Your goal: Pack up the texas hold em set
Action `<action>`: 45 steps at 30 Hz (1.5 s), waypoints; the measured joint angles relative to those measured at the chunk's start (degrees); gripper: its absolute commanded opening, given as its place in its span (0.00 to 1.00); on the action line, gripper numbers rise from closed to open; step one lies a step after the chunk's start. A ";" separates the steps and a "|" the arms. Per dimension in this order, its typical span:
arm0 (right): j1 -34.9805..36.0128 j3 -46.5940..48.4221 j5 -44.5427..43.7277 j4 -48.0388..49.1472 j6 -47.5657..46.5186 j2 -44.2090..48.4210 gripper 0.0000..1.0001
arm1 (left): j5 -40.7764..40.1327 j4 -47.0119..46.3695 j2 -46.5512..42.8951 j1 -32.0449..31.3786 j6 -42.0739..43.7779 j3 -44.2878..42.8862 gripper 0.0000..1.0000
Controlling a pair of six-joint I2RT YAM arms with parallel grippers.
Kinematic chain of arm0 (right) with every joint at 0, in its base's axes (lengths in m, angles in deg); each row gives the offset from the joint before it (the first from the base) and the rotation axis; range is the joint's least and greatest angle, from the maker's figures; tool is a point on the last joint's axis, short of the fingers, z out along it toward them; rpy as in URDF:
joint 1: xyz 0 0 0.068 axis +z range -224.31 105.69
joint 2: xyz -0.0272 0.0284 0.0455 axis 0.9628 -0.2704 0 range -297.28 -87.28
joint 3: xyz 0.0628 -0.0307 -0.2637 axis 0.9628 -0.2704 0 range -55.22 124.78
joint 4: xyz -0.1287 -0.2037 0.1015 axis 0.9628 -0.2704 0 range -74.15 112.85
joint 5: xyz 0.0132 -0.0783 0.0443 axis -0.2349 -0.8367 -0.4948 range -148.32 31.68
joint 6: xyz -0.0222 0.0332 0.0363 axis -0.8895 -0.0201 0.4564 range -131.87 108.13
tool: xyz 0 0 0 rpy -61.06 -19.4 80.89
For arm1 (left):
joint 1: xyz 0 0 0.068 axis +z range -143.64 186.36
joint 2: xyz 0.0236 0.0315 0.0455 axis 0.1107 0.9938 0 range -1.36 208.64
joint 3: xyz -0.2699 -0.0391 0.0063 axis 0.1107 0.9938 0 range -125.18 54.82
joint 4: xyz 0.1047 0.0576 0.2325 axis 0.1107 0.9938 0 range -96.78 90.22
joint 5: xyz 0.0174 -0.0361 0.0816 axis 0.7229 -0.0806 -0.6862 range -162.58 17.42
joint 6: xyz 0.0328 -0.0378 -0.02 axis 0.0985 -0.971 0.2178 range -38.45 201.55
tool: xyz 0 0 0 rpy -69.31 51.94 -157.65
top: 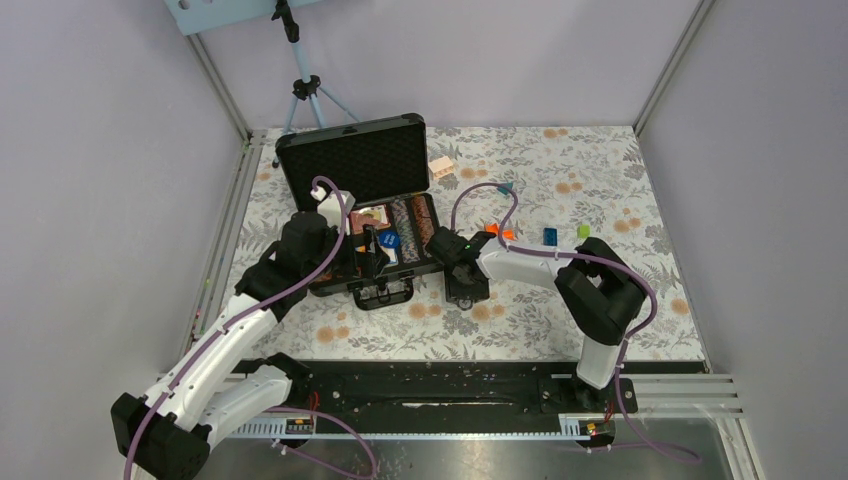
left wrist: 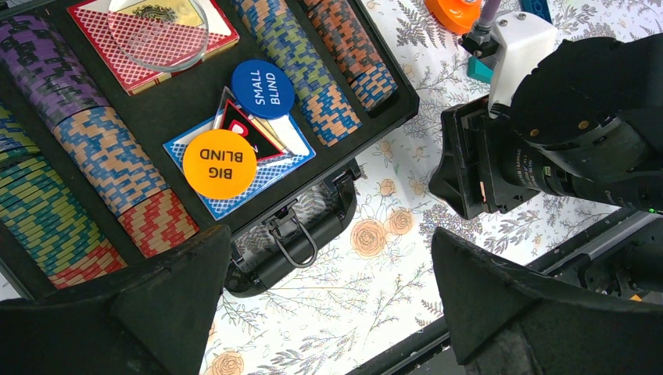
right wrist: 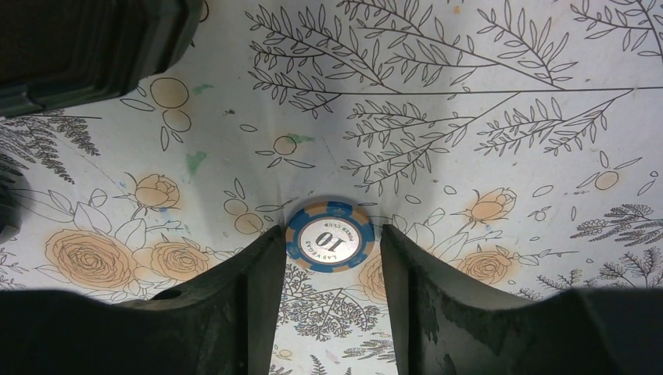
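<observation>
The texas hold em set's black case (top: 350, 160) lies open at the back left. Its tray holds rows of striped chips (left wrist: 309, 70), a red card deck (left wrist: 148, 35), a blue deck, an orange BIG BLIND disc (left wrist: 220, 163) and a blue SMALL BLIND disc (left wrist: 263, 88). My left gripper (left wrist: 330, 258) hangs wide open above the case's front edge and handle (left wrist: 301, 234), holding nothing. A loose blue-and-tan "10" chip (right wrist: 330, 237) lies flat on the floral cloth right of the case. My right gripper (right wrist: 331, 234) is lowered over it, jaws open, fingertips on either side of the chip.
An orange block (top: 497, 234), a blue block (top: 550, 236) and a green piece (top: 583, 231) lie right of the case. A tan block (top: 442, 167) sits by the lid. A tripod (top: 305, 90) stands behind the case. My right wrist (left wrist: 586, 117) is close beside the left gripper.
</observation>
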 measured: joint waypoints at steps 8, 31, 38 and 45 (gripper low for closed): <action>0.00 -0.61 0.57 0.57 0.02 0.46 0.50 | 0.02 0.00 0.00 0.00 0.02 0.00 0.99; 0.85 -1.22 3.02 -0.26 1.03 1.14 0.55 | 0.17 0.00 0.11 0.00 0.00 0.00 0.99; 1.40 -0.90 2.67 -1.57 1.07 0.85 0.59 | 0.20 0.00 0.11 0.00 0.00 0.00 0.99; 1.73 0.76 0.63 -3.50 1.09 -0.31 0.63 | 0.20 0.00 0.11 0.00 0.00 0.00 0.99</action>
